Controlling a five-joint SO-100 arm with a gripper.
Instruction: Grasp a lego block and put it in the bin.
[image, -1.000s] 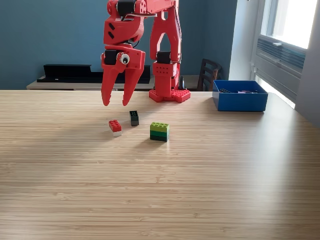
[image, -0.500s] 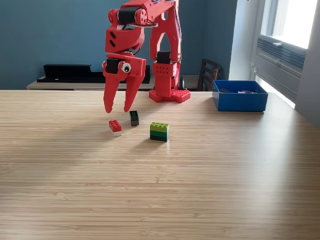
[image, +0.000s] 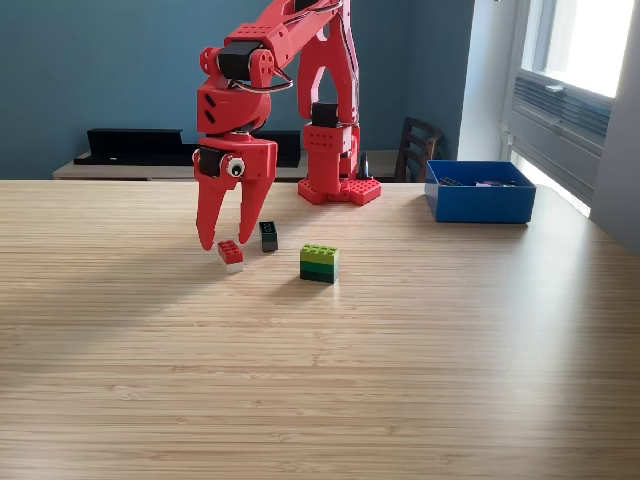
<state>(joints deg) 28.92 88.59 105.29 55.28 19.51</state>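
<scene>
3 blocks (image: 271, 254) left of bin (image: 480, 201)

Red arm (image: 300, 60) with black motor blocks, red gripper (image: 226, 242) with a small white-and-black round mark on it. Red base (image: 338, 190). Red-over-white block (image: 231, 255). Black block (image: 268, 236) with a pale marking on its face. Lime-over-dark-green block (image: 319, 263). Blue bin (image: 480, 200). Table (image: 320, 380) light wood, fine horizontal grain stripes. Wall (image: 100, 70) teal blue. Dark brown chair (image: 416, 146). Black shelf (image: 135, 145) behind.
</scene>
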